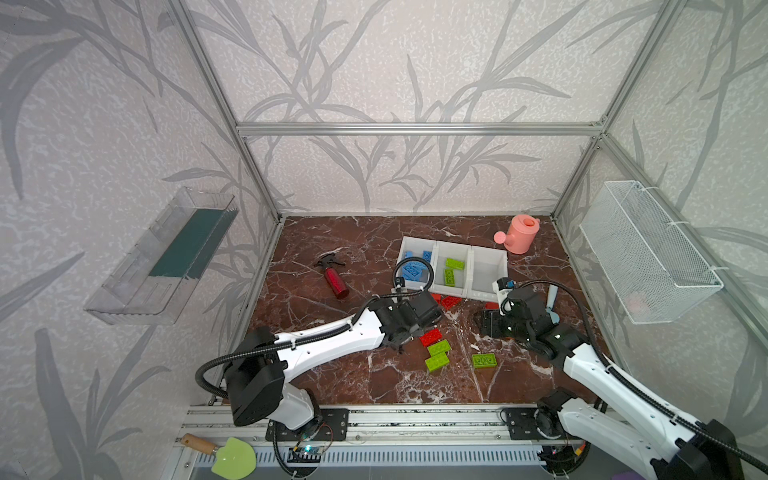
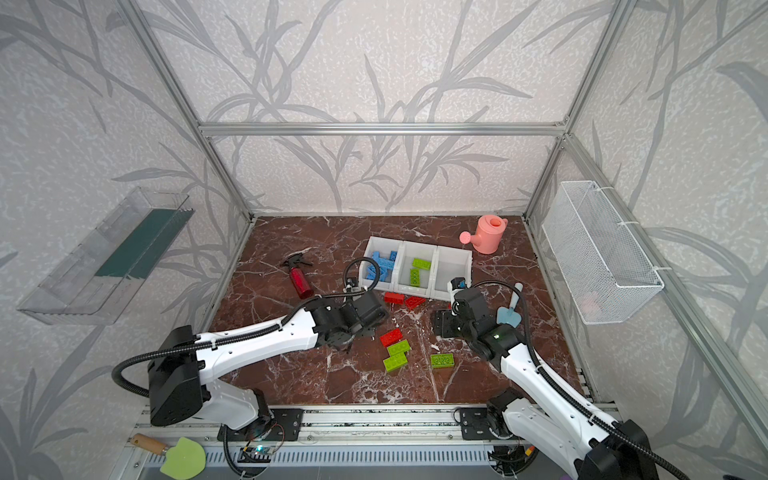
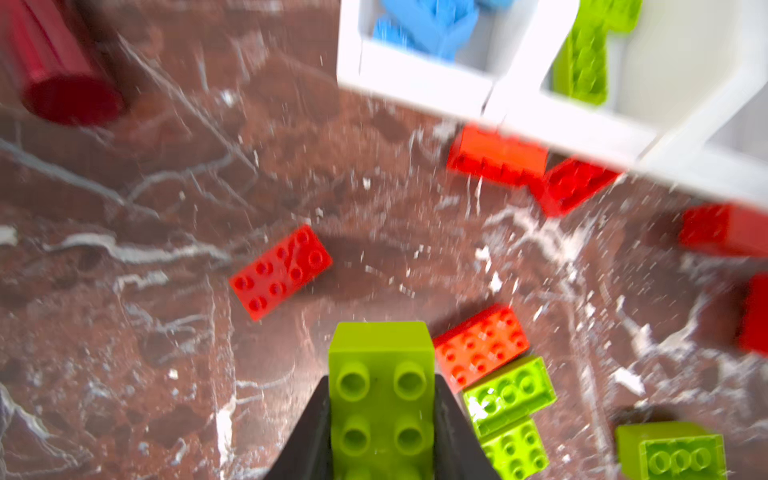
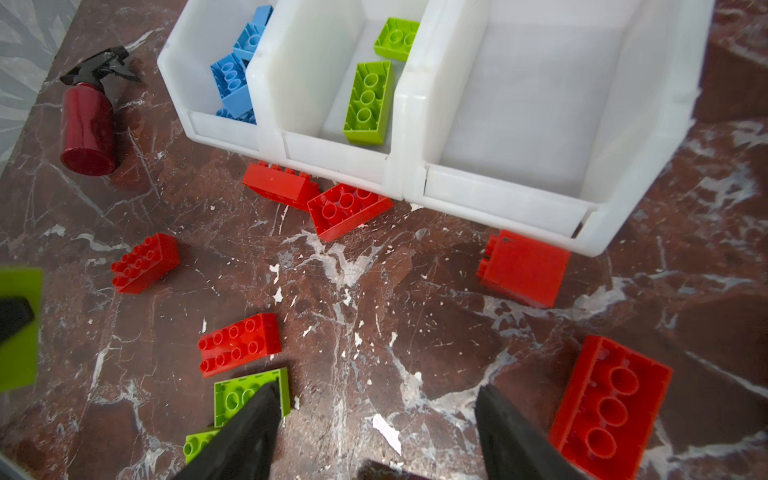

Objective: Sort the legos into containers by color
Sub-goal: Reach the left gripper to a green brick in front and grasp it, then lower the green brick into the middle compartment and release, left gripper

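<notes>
My left gripper [image 3: 381, 384] is shut on a lime green lego [image 3: 381, 353], held a little above the floor, its studs facing the wrist camera. Open and holding nothing, my right gripper [image 4: 376, 399] hangs over bare floor between a green lego [image 4: 237, 395] and a red one [image 4: 611, 407]. In the three joined white containers [image 1: 471, 249], blue legos [image 1: 415, 268] fill the left bin, two green ones [image 1: 451, 270] lie in the middle bin, and the right bin [image 1: 488, 272] is empty. Red legos [image 1: 451, 301] and green legos [image 1: 436, 363] lie loose in front.
A red spray bottle [image 1: 334, 280] lies left of the bins. A pink watering can [image 1: 519, 235] stands behind them and a blue trowel [image 1: 552, 303] lies to their right. A wire basket [image 1: 648, 253] and a clear tray [image 1: 166, 257] hang on the side walls.
</notes>
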